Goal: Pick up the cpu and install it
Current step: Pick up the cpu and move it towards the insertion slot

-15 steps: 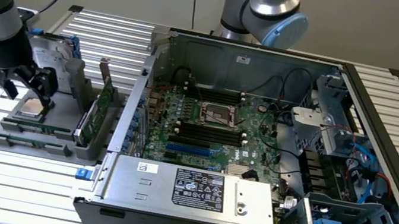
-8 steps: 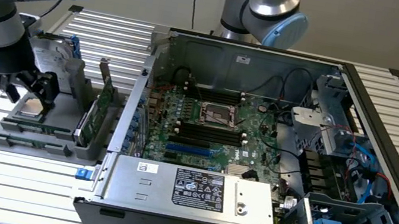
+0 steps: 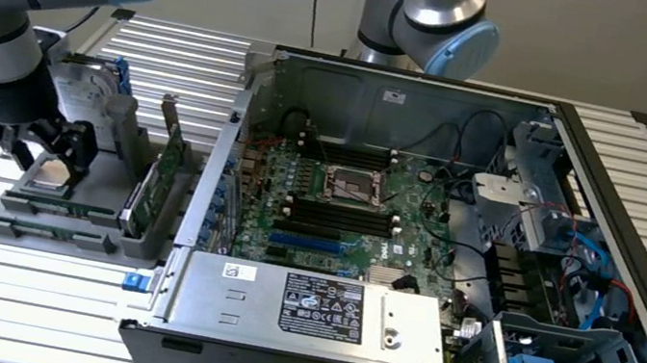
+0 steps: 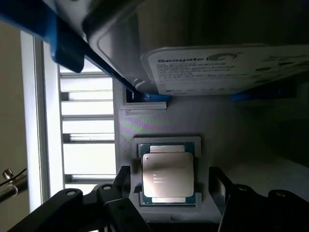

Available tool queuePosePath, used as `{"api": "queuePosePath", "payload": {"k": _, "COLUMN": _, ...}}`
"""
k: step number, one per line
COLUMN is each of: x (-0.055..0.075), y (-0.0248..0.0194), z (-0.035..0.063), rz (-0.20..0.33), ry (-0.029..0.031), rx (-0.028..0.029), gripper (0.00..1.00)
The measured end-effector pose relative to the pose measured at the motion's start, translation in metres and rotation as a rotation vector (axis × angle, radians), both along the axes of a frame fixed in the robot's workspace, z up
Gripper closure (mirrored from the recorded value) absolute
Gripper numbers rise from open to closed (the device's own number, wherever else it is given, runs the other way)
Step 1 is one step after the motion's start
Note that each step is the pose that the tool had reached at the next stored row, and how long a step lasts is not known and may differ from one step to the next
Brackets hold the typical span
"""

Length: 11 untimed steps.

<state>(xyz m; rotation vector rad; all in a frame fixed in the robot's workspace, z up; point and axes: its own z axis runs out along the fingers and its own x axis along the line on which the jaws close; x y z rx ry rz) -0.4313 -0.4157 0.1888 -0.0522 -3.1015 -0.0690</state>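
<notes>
Hovering at the exterior view's left, the gripper [image 3: 43, 149] hangs low over a gray parts holder [image 3: 55, 232] on the slatted table [image 3: 6, 297], just beside the open computer case [image 3: 637, 173]. A labelled hard drive [image 3: 90, 96] stands in the holder close behind the gripper. Near the middle of the frame, well apart from the arm, the metal-framed socket [image 3: 356, 187] on the motherboard [image 3: 421, 226] looks unfilled, as far as can be told from here.

In the wrist view, the cpu [image 4: 167, 174] lies flat in a square recess of the holder, silvery top up with a thin green edge around it. The dark fingers [image 4: 121, 180] stand spread wide, one on either side of the chip with clear gaps between; they touch nothing and hold nothing. The hard drive's printed label fills the area beyond the chip.

Judging from this, the work is at its very start. The approach to the chip is made, but the grasp, the lift, the carry to the case and the seating in the socket are all not yet done.
</notes>
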Motion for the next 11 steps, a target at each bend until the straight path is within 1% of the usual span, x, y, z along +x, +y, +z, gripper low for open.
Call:
{"api": "queuePosePath", "payload": {"k": 8, "x": 0.0001, "y": -0.0007, "z": -0.0034, "rz": 0.000, "ry": -0.0002, "rx": 0.0004, "gripper": 0.25}}
{"api": "queuePosePath", "payload": {"k": 11, "x": 0.0001, "y": -0.0007, "z": -0.0047, "rz": 0.000, "ry": -0.0001, "rx": 0.0015, "gripper": 0.25}}
